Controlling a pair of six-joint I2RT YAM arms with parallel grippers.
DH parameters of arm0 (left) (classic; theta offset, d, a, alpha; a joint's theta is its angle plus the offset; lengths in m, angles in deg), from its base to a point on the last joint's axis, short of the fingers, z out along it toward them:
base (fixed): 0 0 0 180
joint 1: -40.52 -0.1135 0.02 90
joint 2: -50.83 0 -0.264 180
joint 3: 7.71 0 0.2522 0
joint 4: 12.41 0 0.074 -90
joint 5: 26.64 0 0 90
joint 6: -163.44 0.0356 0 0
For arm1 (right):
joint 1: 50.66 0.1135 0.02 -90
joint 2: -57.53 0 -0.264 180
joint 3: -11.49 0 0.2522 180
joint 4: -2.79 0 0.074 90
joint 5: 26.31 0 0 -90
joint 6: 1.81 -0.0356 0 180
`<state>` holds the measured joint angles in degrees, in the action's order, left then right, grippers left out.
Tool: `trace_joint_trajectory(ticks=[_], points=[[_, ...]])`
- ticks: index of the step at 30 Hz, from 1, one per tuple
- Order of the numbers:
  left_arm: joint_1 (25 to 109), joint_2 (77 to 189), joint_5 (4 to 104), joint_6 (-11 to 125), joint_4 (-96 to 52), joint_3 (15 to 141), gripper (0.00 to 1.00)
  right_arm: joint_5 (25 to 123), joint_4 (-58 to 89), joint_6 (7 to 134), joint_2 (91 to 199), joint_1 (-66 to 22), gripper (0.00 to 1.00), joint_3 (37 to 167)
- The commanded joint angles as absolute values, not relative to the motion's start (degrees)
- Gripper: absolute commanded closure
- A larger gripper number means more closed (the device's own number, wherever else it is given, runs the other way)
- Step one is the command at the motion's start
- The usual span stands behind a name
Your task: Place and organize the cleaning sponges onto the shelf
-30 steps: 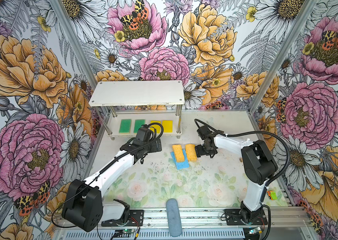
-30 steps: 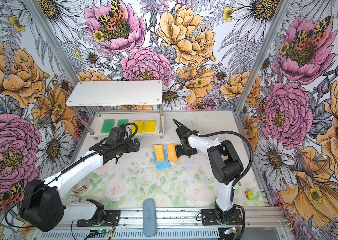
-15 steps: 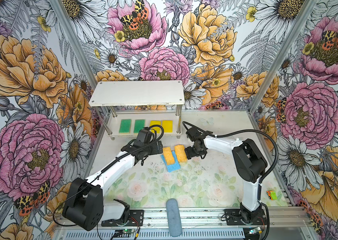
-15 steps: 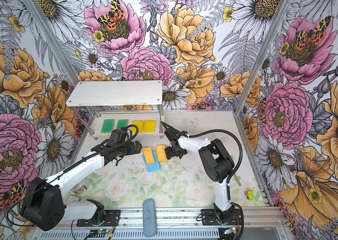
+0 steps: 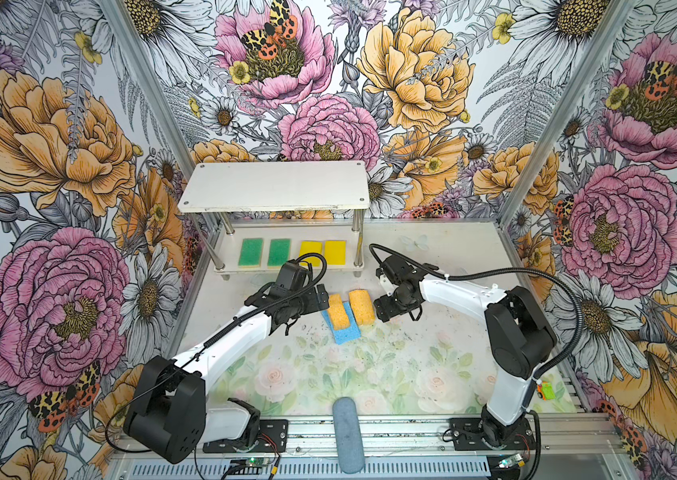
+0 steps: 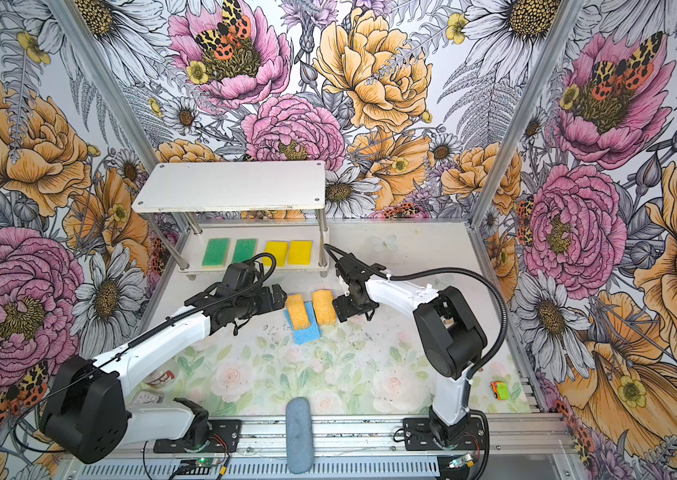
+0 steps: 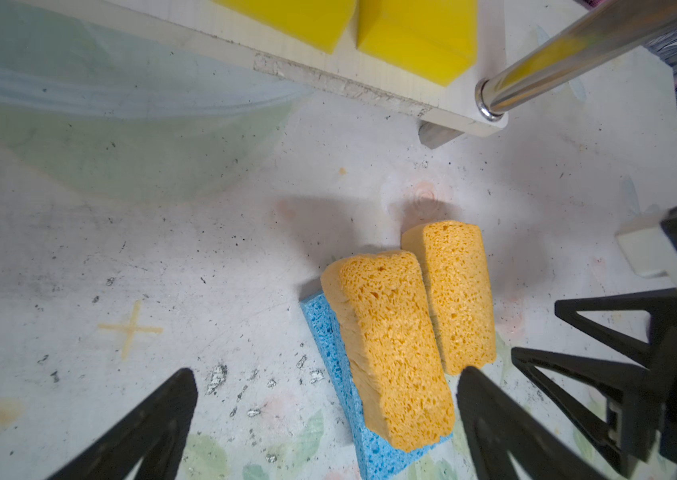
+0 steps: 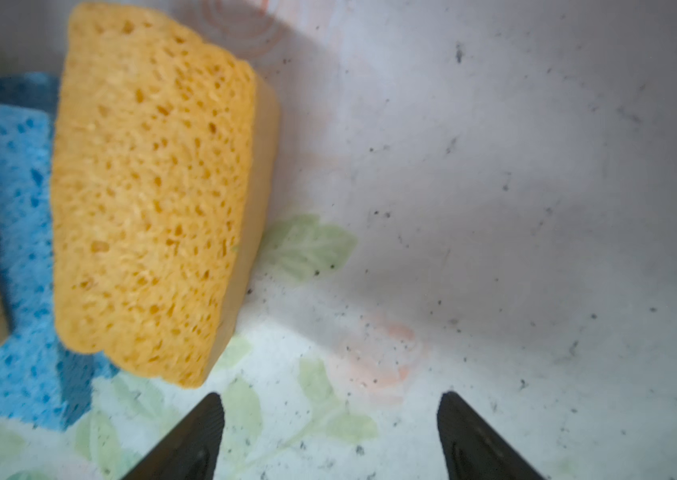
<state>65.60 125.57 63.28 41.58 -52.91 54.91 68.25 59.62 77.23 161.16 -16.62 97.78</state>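
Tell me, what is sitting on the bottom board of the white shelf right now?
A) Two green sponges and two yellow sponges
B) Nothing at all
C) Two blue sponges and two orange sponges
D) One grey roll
A: under the top board of the shelf, two green sponges and two yellow sponges lie in a row, while the orange sponges lie on the table.

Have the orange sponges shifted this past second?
Yes, leftward: the right orange sponge now sits in line with the shelf's front right post, where the left one was.
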Motion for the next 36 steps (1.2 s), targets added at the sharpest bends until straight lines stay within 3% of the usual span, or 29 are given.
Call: trace_joint_trajectory(ticks=[1, 16, 27, 36], points=[[64.71, 123.84, 61.87, 41.03, -51.84, 55.49, 0.01, 71.2, 58.88, 84.1, 156.95, -13.5, 0.17, 95.36], [61.15, 121.67, 59.93, 41.54, -51.75, 53.26, 0.01, 62.14, 42.59, 88.19, 154.94, -1.08, 0.21, 86.99], [60.41, 120.44, 59.49, 40.66, -50.81, 50.7, 0.01, 54.91, 35.29, 85.2, 156.58, 0.84, 0.22, 85.82], [60.03, 119.91, 59.15, 40.57, -50.78, 50.52, 0.01, 56.93, 34.09, 88.16, 154.96, 1.81, 0.22, 82.79]])
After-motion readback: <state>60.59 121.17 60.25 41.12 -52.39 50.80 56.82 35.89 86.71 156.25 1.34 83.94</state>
